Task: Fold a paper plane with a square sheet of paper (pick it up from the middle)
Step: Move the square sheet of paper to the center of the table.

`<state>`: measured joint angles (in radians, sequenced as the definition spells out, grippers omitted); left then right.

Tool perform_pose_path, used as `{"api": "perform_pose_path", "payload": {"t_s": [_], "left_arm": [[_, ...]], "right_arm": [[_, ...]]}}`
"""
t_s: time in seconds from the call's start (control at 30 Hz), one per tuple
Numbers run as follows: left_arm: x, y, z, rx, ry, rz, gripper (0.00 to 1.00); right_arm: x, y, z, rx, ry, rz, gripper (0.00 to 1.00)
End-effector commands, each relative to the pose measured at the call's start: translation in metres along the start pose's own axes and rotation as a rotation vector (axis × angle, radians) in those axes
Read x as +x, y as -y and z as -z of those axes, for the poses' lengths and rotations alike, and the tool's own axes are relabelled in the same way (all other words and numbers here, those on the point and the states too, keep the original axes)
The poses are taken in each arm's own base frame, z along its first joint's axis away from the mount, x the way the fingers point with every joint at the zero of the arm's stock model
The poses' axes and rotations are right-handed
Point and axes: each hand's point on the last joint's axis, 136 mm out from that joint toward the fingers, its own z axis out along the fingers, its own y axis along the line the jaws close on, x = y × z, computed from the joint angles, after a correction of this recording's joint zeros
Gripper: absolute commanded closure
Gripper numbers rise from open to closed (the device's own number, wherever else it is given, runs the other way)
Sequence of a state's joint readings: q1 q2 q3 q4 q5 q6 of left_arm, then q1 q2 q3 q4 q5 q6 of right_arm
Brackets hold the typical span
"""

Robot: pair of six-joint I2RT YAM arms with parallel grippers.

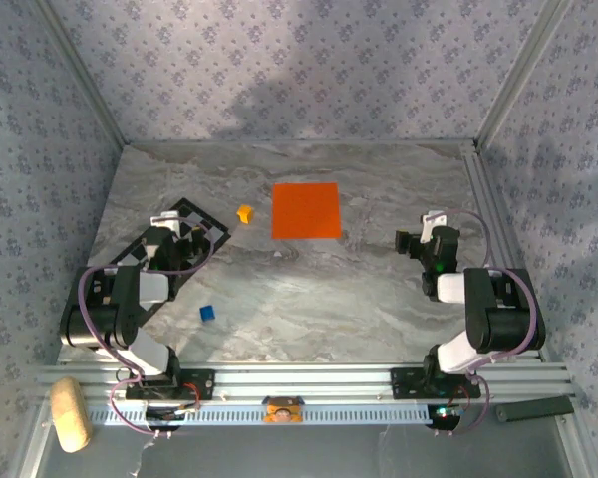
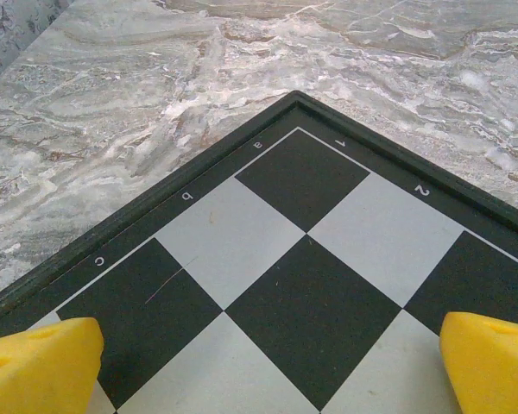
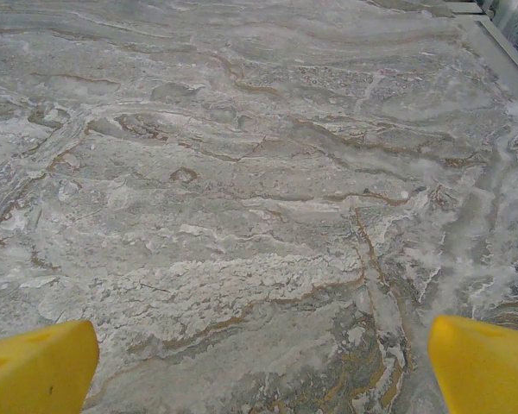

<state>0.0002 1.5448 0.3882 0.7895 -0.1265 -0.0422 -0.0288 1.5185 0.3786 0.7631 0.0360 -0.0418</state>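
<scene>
- Shows the square sheet of paper [image 1: 306, 210] lying flat on the table [image 1: 329, 299], uncreased, all four edges straight; no fold made yet.
- Places the sheet ahead of both grippers and between them: forward and to the right of the left gripper [image 1: 184, 229], forward and to the left of the right gripper [image 1: 411, 241], well apart from each.
- Shows the left gripper spread wide and empty, yellow fingertips [image 2: 39, 366] at either side of the wrist view, over a corner of the checkered board [image 2: 311, 285].
- Shows the right gripper likewise spread wide and empty, fingertips [image 3: 483, 362] over bare marble.
- Marks a small yellow-orange cube [image 1: 244, 213] just left of the sheet, between it and the left gripper, and a blue cube [image 1: 207, 313] behind that gripper, nearer the arm bases.
- Judged as the very start: pickup from the middle not begun, nothing grasped.
- Left to do, by judgement: the reach to the sheet's centre, the lift, every crease, and the finished paper plane.
</scene>
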Motion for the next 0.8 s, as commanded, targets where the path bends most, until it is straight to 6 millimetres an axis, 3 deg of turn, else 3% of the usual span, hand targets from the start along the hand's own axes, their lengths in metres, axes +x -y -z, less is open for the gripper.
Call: {"api": "perform_pose_path", "payload": {"t_s": [0.0,0.77], "left_arm": [[-0.0213,0.0002,-0.0005,0.010,0.063,0.012,0.00],[-0.0214,0.0001,-0.0004,0.011,0.063,0.014,0.00]], "right_arm": [[-0.0115,0.0010,-0.0019,-0.004,0.027,-0.015,0.00],[-0.0108,0.0006,-0.0023,-0.003,0.024,-0.014,0.00]]}}
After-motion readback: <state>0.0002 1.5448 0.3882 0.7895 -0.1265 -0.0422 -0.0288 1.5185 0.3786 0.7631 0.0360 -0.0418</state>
